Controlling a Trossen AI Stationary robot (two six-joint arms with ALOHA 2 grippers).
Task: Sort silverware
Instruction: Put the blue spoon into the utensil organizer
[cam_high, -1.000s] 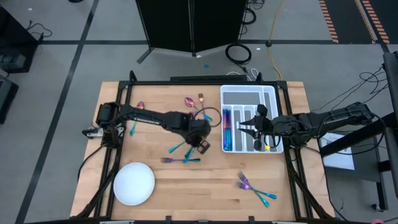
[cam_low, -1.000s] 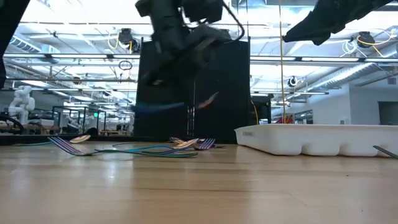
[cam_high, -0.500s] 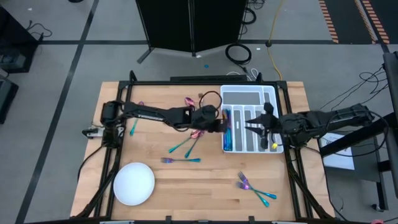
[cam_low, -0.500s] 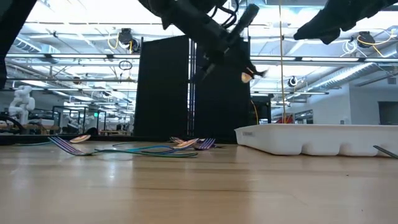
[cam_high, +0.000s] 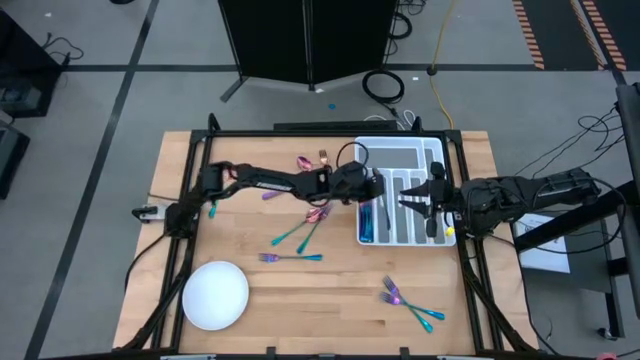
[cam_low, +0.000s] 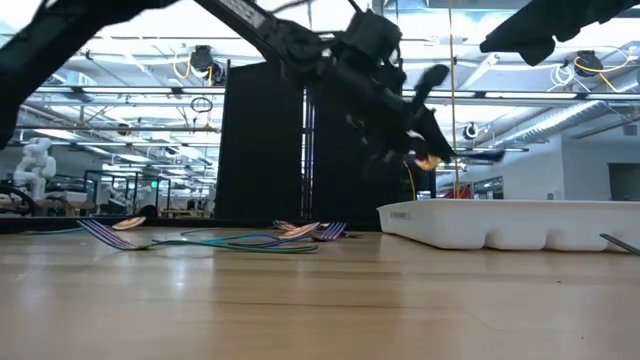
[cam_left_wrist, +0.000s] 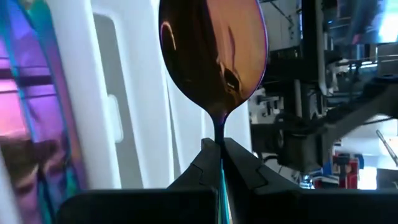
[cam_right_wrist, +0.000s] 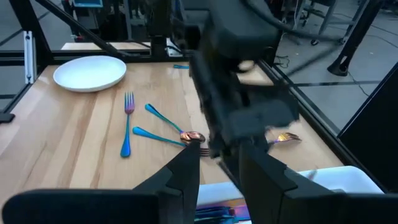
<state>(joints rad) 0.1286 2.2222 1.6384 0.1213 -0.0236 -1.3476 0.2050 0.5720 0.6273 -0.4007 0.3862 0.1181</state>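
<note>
Left gripper (cam_left_wrist: 219, 163) clenched on a spoon (cam_left_wrist: 213, 59) stem, bowl copper-pink in left wrist view only, poised over the white tray (cam_high: 400, 150) per high view; right gripper (cam_right_wrist: 219, 171) parted, nothing between fingers, above tray's right side; loose forks (cam_right_wrist: 127, 121) and plate (cam_right_wrist: 90, 73) on table.

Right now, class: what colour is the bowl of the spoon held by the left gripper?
The spoon bowl looks coppery orange-brown with a purple rim, best seen in the left wrist view.
</note>
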